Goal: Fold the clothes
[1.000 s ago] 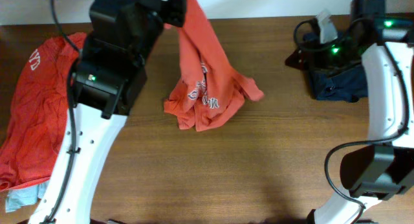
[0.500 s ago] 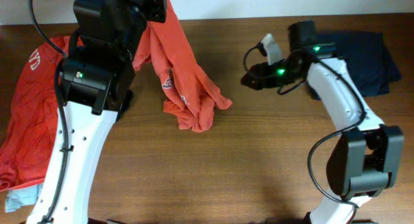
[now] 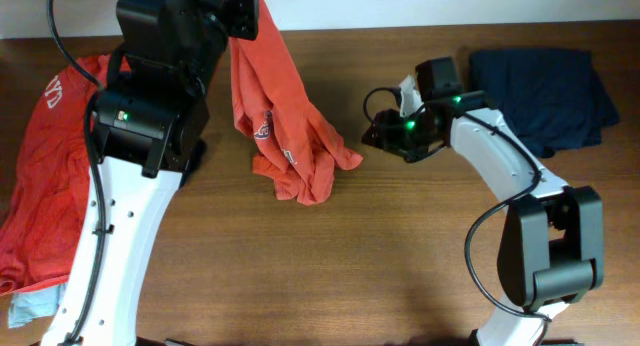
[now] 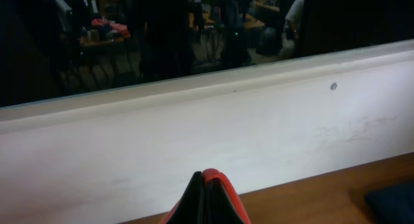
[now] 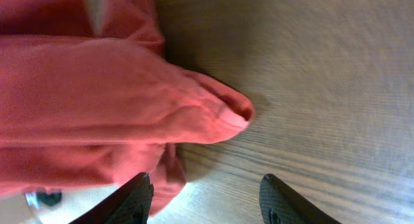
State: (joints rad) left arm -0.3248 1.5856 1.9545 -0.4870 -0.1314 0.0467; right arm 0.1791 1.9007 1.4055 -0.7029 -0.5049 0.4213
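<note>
Your orange-red T-shirt hangs from high at the far edge of the tabletop. Its top is drawn into a narrow rope and its lower half is bunched in a crumpled heap on the wood left of centre, with white lettering peeking out of the folds. Your left pincer has it: in the left wrist view the fingers are pressed together with a sliver of red cloth pinched beside them (that camera looks out at the white wall, so that sliver is all of the shirt you get there). On the other side, your right pincer sits low, just beside the heap's right-hand tip and apart from it. The right wrist view shows its fingers spread, with nothing between them but bare wood and a rounded fold of the shirt lying just ahead. Further out, a second orange-red shirt lies spread along the left edge, with a pale blue piece poking out beneath its near corner. A navy garment lies flat at the far right, behind the right arm.
</note>
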